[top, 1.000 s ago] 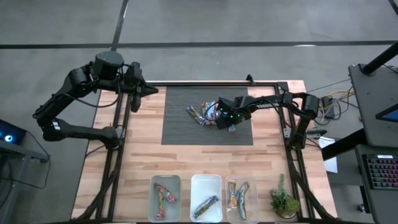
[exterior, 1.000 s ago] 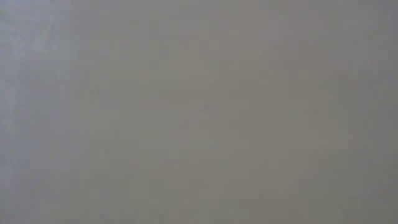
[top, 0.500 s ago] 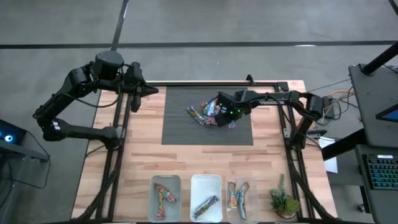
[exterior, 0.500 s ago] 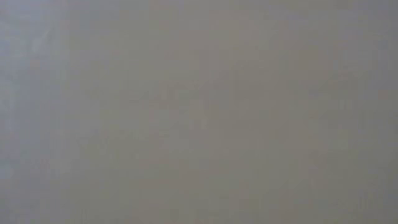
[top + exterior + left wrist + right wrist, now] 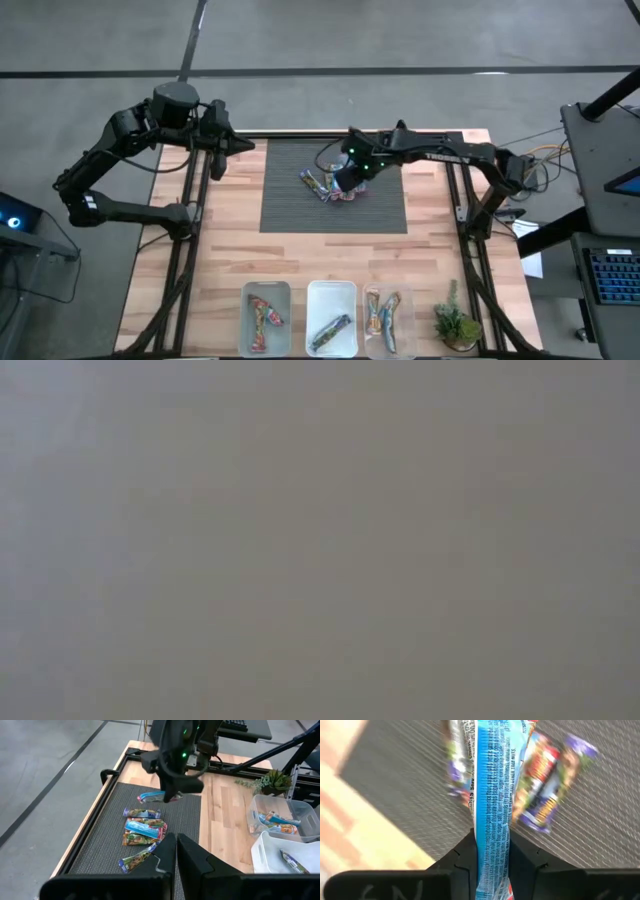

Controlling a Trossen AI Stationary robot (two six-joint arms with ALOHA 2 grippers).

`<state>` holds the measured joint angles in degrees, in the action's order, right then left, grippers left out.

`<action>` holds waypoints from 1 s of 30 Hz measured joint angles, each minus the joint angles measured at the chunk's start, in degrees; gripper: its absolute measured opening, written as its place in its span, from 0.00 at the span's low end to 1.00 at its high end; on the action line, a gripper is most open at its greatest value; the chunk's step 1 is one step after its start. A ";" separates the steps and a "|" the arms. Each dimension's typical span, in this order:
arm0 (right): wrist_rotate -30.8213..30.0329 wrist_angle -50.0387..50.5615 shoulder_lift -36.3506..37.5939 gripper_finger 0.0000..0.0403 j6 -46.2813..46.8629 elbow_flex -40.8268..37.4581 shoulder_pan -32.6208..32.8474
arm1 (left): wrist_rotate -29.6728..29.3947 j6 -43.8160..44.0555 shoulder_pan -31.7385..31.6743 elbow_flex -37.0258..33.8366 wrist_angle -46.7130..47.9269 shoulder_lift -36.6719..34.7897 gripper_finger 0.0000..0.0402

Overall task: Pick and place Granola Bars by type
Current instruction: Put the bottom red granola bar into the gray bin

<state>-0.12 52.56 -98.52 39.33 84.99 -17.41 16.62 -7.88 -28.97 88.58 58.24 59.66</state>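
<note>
High view: the right gripper (image 5: 345, 180) hangs over the dark mat (image 5: 290, 205), its fingers (image 5: 462, 857) pinching a blue-wrapped bar (image 5: 492, 795) lifted above the loose granola bars (image 5: 142, 832) on the mat. The left gripper (image 5: 176, 852) waits at the far left corner, fingers pressed together. A small potted plant (image 5: 457, 325) stands at the wooden surface (image 5: 220, 260) near its right corner, grey floor around. Three bins (image 5: 331, 292) line the near edge, each holding bars. Low view shows only blank grey.
</note>
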 joint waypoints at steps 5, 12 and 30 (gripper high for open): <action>0.00 -0.02 0.00 0.18 -1.58 5.63 2.12 | 0.00 0.00 0.00 0.00 -0.18 0.00 0.00; 0.13 -0.12 0.00 0.18 -2.51 11.75 6.31 | -0.02 0.05 0.00 0.00 -0.24 0.00 0.00; 0.42 -7.91 0.02 0.18 -5.08 12.95 18.48 | -0.20 2.10 0.00 0.00 -2.02 0.00 0.00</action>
<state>0.30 44.65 -98.50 34.25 97.94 1.07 16.43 -5.78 -28.97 88.58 56.22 59.66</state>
